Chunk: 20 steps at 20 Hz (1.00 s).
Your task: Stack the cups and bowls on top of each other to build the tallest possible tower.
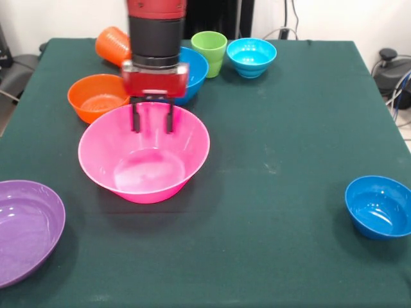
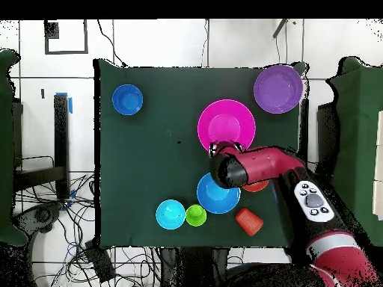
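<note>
The huge pink bowl [image 1: 144, 157] [image 2: 226, 123] stands upright left of centre. My gripper [image 1: 152, 120] [image 2: 225, 149] hangs open and empty over its far rim, fingers apart and dipping just inside. The medium blue bowl [image 1: 194, 72] [image 2: 218, 196] sits behind it, partly hidden by the wrist. The small orange bowl [image 1: 96, 97] [image 2: 256, 186] is to the pink bowl's far left. The orange ribbed cup [image 1: 112, 43] [image 2: 249, 221] lies on its side. The green cup [image 1: 209, 51] [image 2: 196, 215] and cyan bowl [image 1: 251, 56] [image 2: 170, 214] stand at the far edge. Nothing is stacked.
The large purple bowl [image 1: 26, 228] [image 2: 278, 88] sits at the near left corner in the front view. The small dark blue bowl [image 1: 379, 206] [image 2: 127, 99] stands alone near the right edge. The green table cloth [image 1: 282, 141] covers the table; cables lie on the floor around it.
</note>
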### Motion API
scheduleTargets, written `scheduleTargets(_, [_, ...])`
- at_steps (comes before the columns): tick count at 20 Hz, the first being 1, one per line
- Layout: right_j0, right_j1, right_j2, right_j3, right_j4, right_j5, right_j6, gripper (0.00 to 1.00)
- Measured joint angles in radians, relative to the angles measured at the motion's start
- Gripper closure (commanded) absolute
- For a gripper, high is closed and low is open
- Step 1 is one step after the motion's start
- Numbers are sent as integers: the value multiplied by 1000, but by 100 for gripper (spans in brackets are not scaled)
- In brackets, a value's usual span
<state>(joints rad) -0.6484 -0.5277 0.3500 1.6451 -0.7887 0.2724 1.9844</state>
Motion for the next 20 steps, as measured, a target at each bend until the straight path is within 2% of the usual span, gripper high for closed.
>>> scheduleTargets(5, [-113,85,29,-29,-6,-1,0,0])
scheduleTargets(7, [-122,110,25,-43,-16,-6,0,0])
scheduleTargets(9, [-95,125,-6,-65,-33,-40,0,0])
scheduleTargets(10, [-73,125,-27,-73,-35,-59,0,0])
scheduleTargets(12, [18,128,-113,-101,-39,-121,3,0])
scheduleTargets(13, [38,129,-133,-107,-39,-134,4,0])
scheduleTargets(14, [126,140,-219,-132,-32,-191,13,0])
scheduleTargets(15, [160,146,-252,-141,-26,-212,17,0])
scheduleTargets(16, [237,163,-329,-161,-3,-266,29,0])
scheduleTargets(18, [298,181,-387,-174,21,-311,38,0])
scheduleTargets(20, [389,214,-464,-187,70,-389,54,0])
